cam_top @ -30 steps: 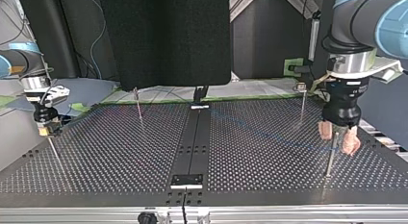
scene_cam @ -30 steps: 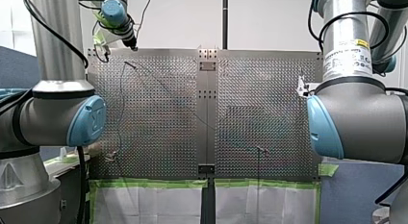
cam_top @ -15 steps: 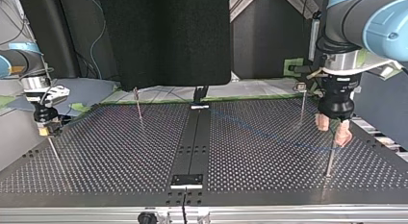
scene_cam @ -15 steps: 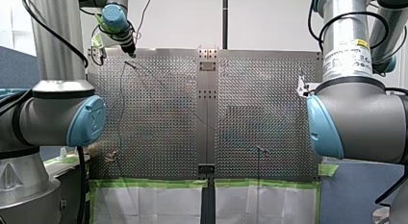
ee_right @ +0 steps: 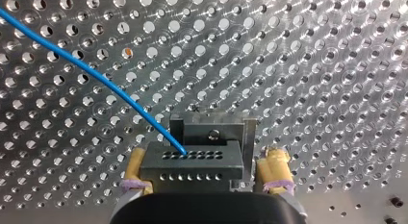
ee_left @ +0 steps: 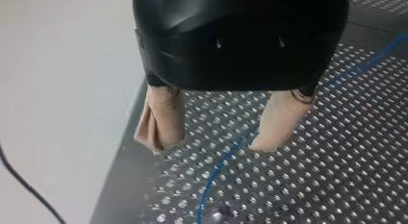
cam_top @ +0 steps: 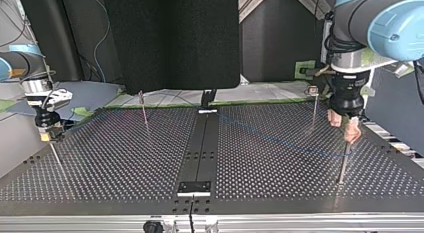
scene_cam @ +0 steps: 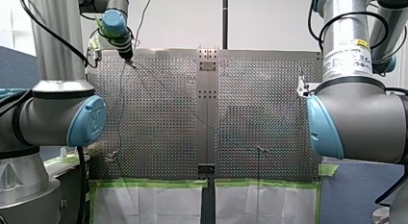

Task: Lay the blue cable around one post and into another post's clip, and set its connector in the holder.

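Now my left gripper (cam_top: 344,128) has drawn back from the near post (cam_top: 343,163) at the top view's right and stands further from that camera than a second ago, still well short of the far post (cam_top: 314,105). In the front view it has slid inward from the far edge of the table (scene_cam: 269,89). Its beige pads (ee_left: 161,118) hang well apart and hold nothing, while the blue cable (ee_left: 226,159) lies on the perforated surface below, passing between them. I judge that it is lining up over the slack run for a pick, and the cable already bends around the near post. Nothing has shifted on the other side: my right gripper (ee_right: 206,159) keeps its yellow pads open around the black connector (ee_right: 192,168), not clamped on it as far as I can judge. The holder (ee_right: 214,130), the only receptacle here, already has the connector nested between its walls, with the cable leaving the connector's upper row of holes. Whether any post's clip carries the cable is too small to tell
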`<state>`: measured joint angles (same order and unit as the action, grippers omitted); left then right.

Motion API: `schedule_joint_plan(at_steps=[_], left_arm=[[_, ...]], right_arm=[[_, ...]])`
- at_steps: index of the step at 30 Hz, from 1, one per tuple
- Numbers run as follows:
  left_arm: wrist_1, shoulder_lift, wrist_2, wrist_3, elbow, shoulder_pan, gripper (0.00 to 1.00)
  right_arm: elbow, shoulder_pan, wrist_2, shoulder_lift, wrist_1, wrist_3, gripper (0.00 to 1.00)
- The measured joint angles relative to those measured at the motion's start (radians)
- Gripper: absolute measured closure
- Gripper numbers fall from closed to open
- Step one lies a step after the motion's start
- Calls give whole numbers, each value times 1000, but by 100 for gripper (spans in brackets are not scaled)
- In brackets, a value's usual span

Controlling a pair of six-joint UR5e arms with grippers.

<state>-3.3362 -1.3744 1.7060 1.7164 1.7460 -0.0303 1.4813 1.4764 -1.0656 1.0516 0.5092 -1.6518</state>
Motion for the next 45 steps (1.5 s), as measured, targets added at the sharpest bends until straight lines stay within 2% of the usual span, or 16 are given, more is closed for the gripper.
schedule_joint_plan(at_steps=[6, 18, 33, 45], left_arm=[[28, 16, 5, -55, 33, -5, 0], [46, 25, 5, -155, 51, -13, 0], [46, 28, 12, -162, 56, -15, 0], [55, 33, 20, -134, 78, -30, 0]], right_arm=[[0, 0, 0, 0, 0, 0, 0], [0, 0, 0, 0, 0, 0, 0], [0, 0, 0, 0, 0, 0, 0], [0, 0, 0, 0, 0, 0, 0]])
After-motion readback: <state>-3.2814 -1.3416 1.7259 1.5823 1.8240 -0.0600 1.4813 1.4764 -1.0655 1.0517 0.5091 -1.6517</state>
